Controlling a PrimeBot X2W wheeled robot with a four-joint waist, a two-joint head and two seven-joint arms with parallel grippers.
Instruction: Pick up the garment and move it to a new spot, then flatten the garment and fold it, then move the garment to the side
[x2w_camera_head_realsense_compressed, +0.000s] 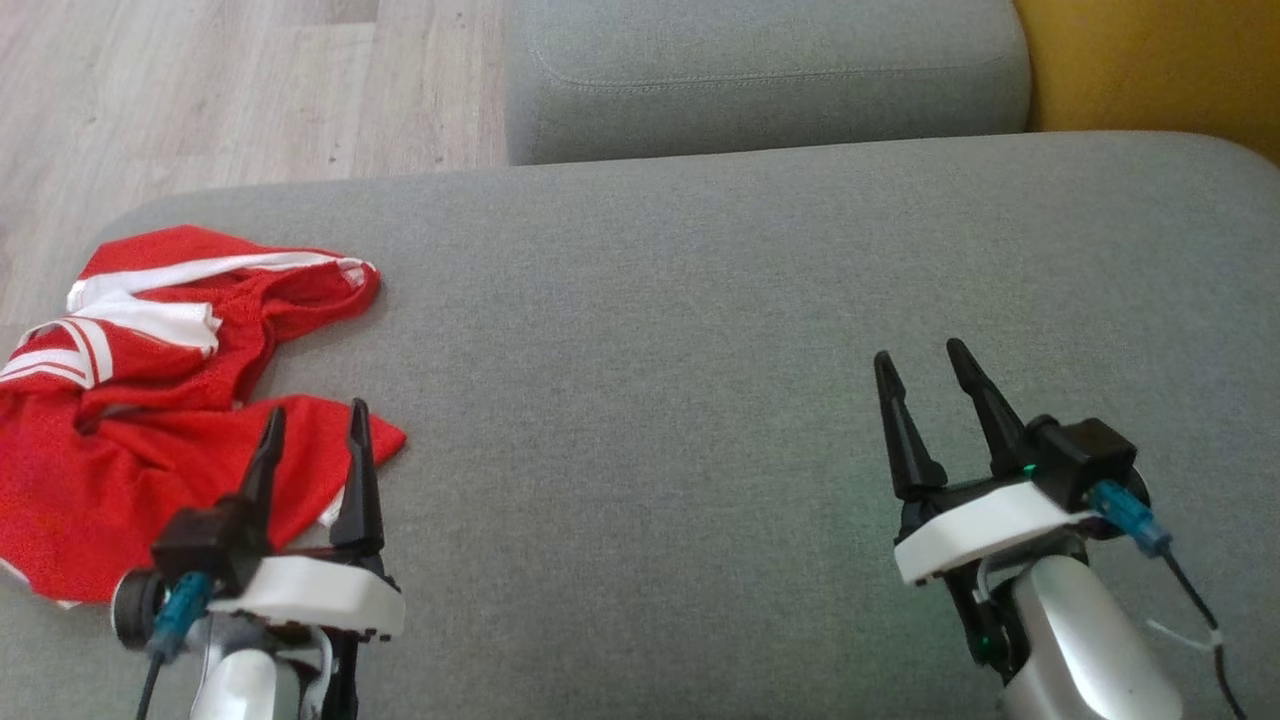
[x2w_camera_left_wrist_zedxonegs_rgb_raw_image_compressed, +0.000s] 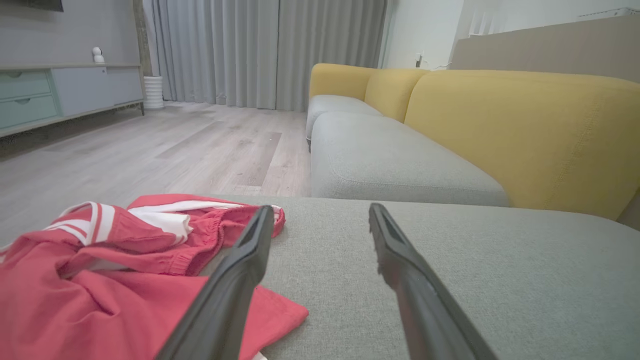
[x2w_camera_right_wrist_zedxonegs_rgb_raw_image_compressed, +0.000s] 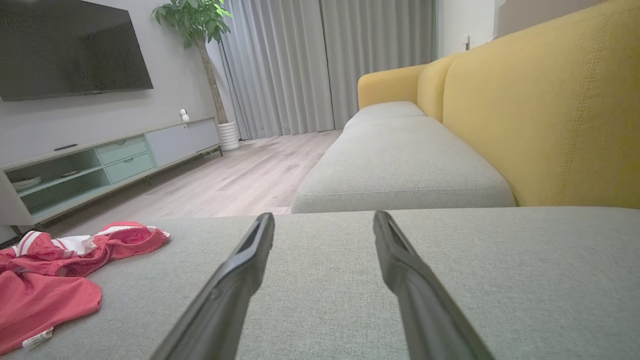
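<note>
Just ahead of the left tool (x2w_camera_head_realsense_compressed: 316, 406) and off to its left, the red garment (x2w_camera_head_realsense_compressed: 150, 400) with white stripes lies crumpled on the grey cushion (x2w_camera_head_realsense_compressed: 650, 330). That tool's two fingers stand apart, released, with nothing between them. From the head view they cross in front of the garment's nearest corner, and I cannot tell whether a fingertip touches the cloth. From the left wrist view the tool's left finger (x2w_camera_left_wrist_zedxonegs_rgb_raw_image_compressed: 235, 290) covers a strip of the red cloth, while the other lies over bare cushion. The garment's far-left side is cut off by the edge of the head view, and it is so bunched that its kind and full outline are hard to make out. A small white tag (x2w_camera_right_wrist_zedxonegs_rgb_raw_image_compressed: 37, 338) shows at its near hem from the right wrist view, too small to read. Well to the right of the garment, the right tool (x2w_camera_head_realsense_compressed: 920, 350) is likewise released and empty, over bare cushion. Beyond both tools lies a second grey cushion (x2w_camera_head_realsense_compressed: 760, 80), cut off at the top, with a yellow backrest (x2w_camera_head_realsense_compressed: 1150, 60) to its right and wood floor (x2w_camera_head_realsense_compressed: 200, 100) to its left
</note>
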